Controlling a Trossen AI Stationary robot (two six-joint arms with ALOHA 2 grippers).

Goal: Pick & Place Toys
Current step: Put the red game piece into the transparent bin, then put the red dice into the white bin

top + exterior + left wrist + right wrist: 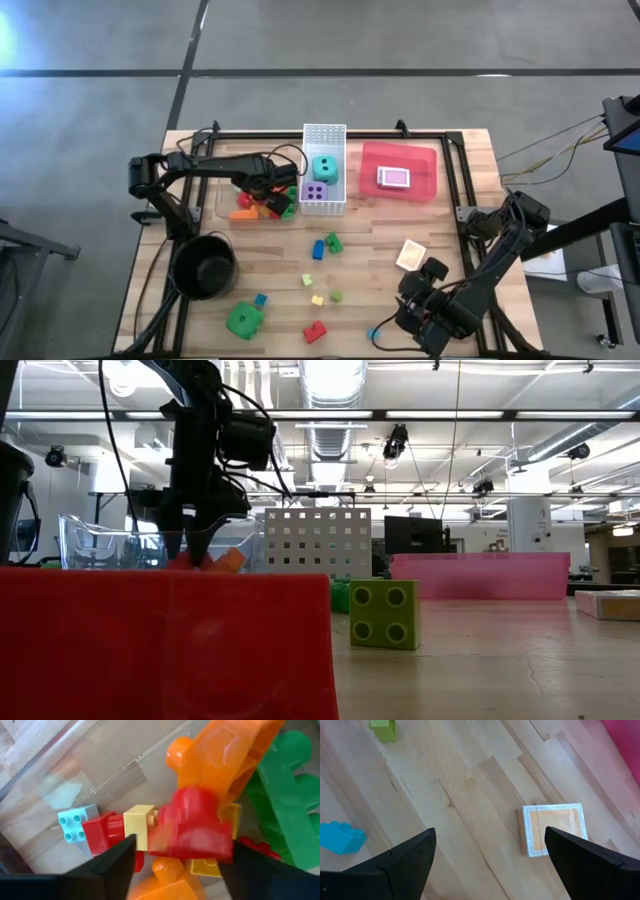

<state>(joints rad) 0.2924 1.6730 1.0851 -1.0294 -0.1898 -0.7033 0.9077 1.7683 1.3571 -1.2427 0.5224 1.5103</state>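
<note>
The left gripper (272, 192) hangs over the clear bin (226, 210) of bricks, just beside the white perforated basket (323, 133). Its fingers (107, 862) stand apart on either side of a red brick (192, 825), and whether they touch it cannot be told. Around that brick lie orange pieces (225, 750), a green brick (287, 795), a yellow brick (140, 820) and a light blue brick (75, 822), packed close with little free room.

The right gripper (432, 300) waits near the table's front right corner, jaws spread wide with nothing between them, above bare wood. An orange card pack (555, 829) lies near it, and a blue brick (340, 837) and a green brick (384, 730) lie well apart.

In the basket sit a teal die (324, 168) and a purple die (315, 193). The red tray (425, 185) beside it holds another card pack (394, 178). The black pot (205, 265) stands at front left, the green die (243, 320) and red brick (315, 331) near the front edge. Small bricks scatter over the open middle of the wooden table (470, 160). Behind is a workshop with ceiling lights.
</note>
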